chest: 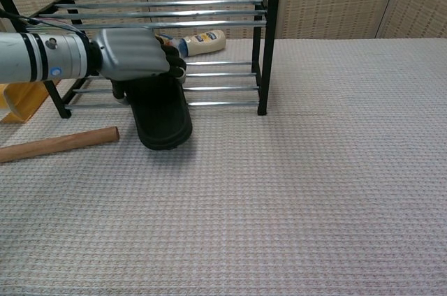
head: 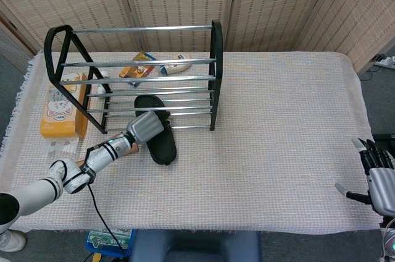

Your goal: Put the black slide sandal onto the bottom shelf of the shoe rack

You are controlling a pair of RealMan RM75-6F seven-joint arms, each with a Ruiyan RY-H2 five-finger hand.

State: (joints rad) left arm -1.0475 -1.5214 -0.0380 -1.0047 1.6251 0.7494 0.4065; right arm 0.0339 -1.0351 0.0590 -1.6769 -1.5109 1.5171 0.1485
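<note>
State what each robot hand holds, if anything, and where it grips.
The left hand grips the black rubber slide sandal around its strap end, nearest the rack. The right hand holds nothing.

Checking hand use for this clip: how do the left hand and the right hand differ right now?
The left hand grips the black slide sandal at the front of the shoe rack; the right hand holds nothing, its fingers spread. The left hand is out over the table, while the right hand sits off the table's right front corner. Both have silver backs and dark fingers.
</note>
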